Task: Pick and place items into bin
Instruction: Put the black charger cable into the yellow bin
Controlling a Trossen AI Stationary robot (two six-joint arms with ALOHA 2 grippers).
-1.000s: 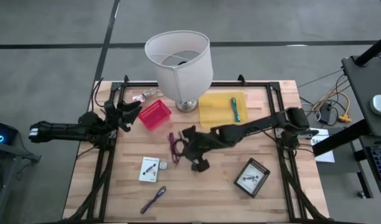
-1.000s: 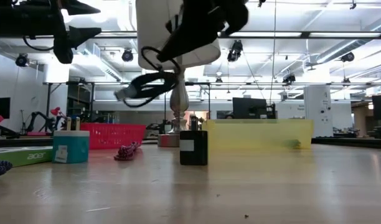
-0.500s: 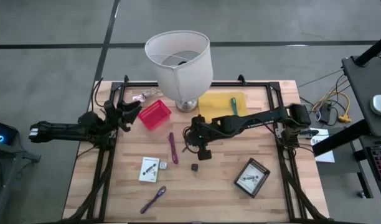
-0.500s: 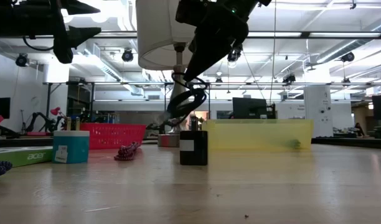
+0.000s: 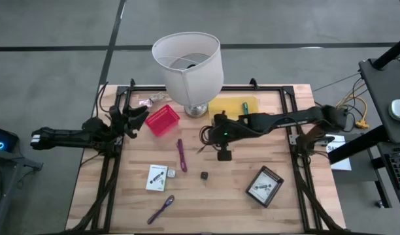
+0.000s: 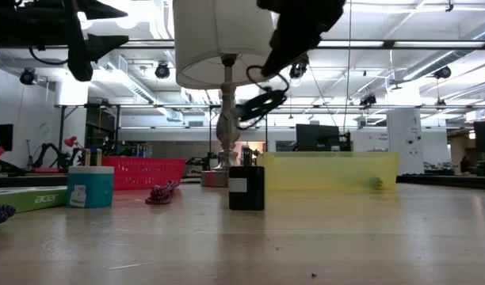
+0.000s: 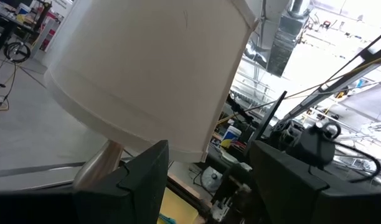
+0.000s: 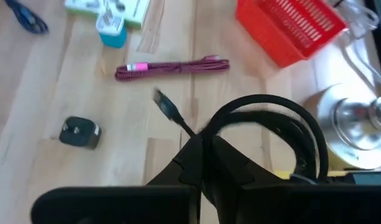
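While the right gripper's (image 5: 212,136) fingers pinch the coiled black cable (image 8: 271,134), its plug end trails toward the purple cord (image 8: 173,67).

cable (image 8: 274,134): pinched between right gripper (image 8: 206,152) fingers, looping beyond them
cube (image 8: 79,132): on table (image 8: 41,81), beside the fingers
cord (image 8: 172,67): farther past fingertips
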